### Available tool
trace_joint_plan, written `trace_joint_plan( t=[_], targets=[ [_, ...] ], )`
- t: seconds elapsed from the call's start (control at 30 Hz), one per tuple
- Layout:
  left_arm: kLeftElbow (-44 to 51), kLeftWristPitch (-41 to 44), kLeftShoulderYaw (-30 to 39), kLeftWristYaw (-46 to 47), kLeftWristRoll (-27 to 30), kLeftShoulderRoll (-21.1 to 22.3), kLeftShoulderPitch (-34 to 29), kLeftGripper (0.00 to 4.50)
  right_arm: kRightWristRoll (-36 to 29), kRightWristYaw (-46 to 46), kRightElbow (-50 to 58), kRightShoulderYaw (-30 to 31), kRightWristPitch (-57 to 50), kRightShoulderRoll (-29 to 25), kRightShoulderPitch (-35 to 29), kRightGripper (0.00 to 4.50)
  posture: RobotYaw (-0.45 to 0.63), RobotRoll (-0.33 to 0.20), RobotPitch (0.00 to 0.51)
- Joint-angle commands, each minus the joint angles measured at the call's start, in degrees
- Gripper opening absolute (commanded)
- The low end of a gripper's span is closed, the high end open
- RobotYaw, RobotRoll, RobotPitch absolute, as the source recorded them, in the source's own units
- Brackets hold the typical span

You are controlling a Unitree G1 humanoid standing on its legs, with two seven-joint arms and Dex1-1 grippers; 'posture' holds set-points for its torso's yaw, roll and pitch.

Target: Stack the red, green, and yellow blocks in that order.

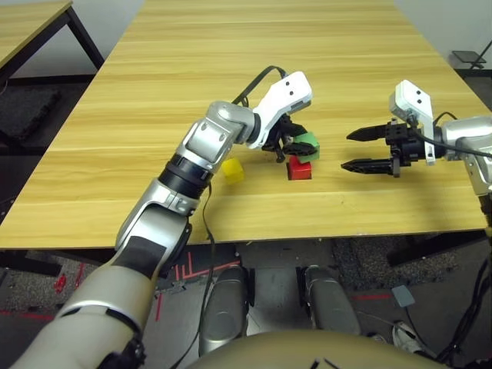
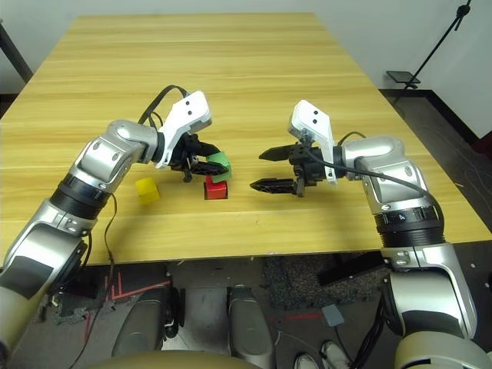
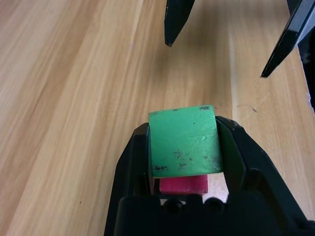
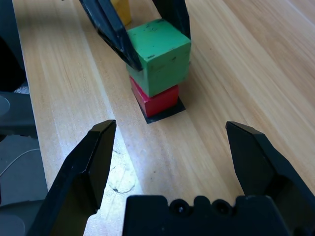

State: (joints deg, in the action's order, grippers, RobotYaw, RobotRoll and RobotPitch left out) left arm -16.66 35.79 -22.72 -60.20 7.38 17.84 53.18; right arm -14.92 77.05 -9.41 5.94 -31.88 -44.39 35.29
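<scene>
While the plain yellow cube (image 2: 147,191) sits alone on the pale wooden table (image 2: 207,61), just right of it the robot's black two-fingered left gripper (image 3: 184,147) is closed on the light green cube (image 3: 185,141), which is over the bright red cube (image 4: 158,101) on a flat black square patch (image 4: 170,112); farther right, the black two-fingered right gripper (image 4: 171,129) stands wide open, holding nothing

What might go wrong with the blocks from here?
The green block, clamped in the left claw, sits slightly turned over the red block, so it might settle crooked. The claw's fingers reach down close to the red block, so opening or backing out could nudge the stack off the black patch.
</scene>
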Motion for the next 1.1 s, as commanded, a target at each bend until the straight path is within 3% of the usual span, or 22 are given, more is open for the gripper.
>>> trace_joint_plan(
  t=[0.03,0.77,1.0,1.1],
  targets=[
    [0.1,-1.2,-1.3,-1.2,-0.9,0.1,-0.7,2.01,-1.5,-0.5,1.2,-1.1,-0.8,-0.9,-0.8,4.5,0.1,-0.066,0.099],
    [-0.1,-4.8,-2.5,-3.0,-3.7,1.0,-2.7,2.01,-2.8,-1.9,1.5,-0.8,-1.5,-1.4,-1.0,4.5,0.09,-0.066,0.111],
    [2.0,-3.6,-1.3,-0.8,-3.4,-0.4,-3.1,4.31,-2.9,-2.0,0.8,-1.0,-1.3,-1.5,-0.9,4.5,0.12,-0.073,0.102],
    [6.2,-1.0,-0.3,0.1,-3.0,0.7,-3.4,4.47,-2.6,-1.6,-0.3,-0.6,-0.7,-1.4,0.2,4.5,0.14,-0.077,0.103]
  ],
)
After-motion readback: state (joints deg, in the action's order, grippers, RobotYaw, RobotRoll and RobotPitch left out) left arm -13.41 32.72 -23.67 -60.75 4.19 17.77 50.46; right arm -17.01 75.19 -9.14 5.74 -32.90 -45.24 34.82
